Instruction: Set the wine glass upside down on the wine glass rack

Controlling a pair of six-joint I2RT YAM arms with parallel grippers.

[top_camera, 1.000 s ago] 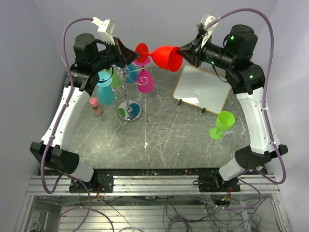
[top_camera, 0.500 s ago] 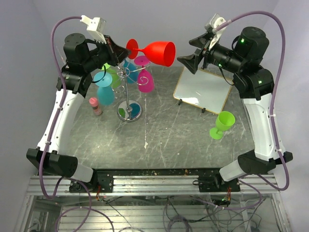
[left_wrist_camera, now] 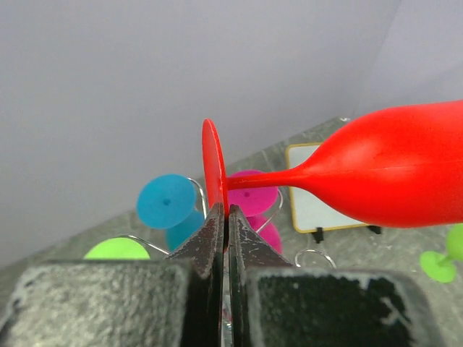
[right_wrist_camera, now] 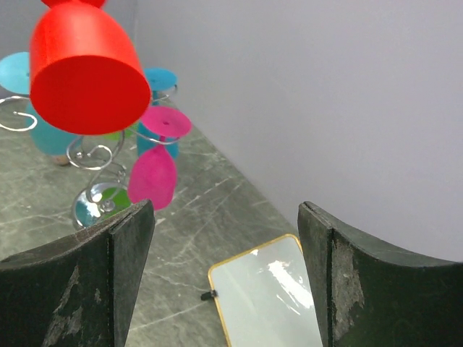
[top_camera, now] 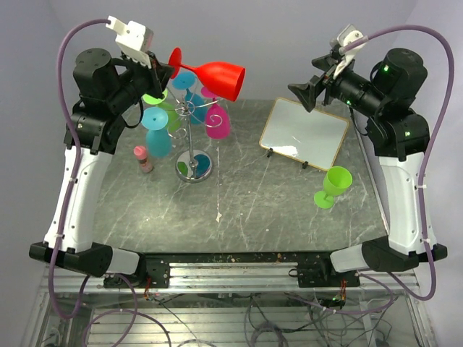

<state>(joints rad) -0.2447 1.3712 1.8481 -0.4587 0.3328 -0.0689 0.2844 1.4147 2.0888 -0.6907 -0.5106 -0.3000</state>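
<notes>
Grey marble table (top_camera: pixel 253 202); left gripper (left_wrist_camera: pixel 226 217) clamped on red wine glass (left_wrist_camera: pixel 391 170) foot; right gripper (right_wrist_camera: pixel 226 210) spread wide.

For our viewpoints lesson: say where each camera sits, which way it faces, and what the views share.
Top external: above and behind the bases, looking down at the table; both arms show.
Left wrist: on the left gripper, looking along shut fingers pinching the foot of the red wine glass.
Right wrist: on the right gripper, facing the wine glass rack between open fingers.
Shared: all three show the red wine glass.
</notes>
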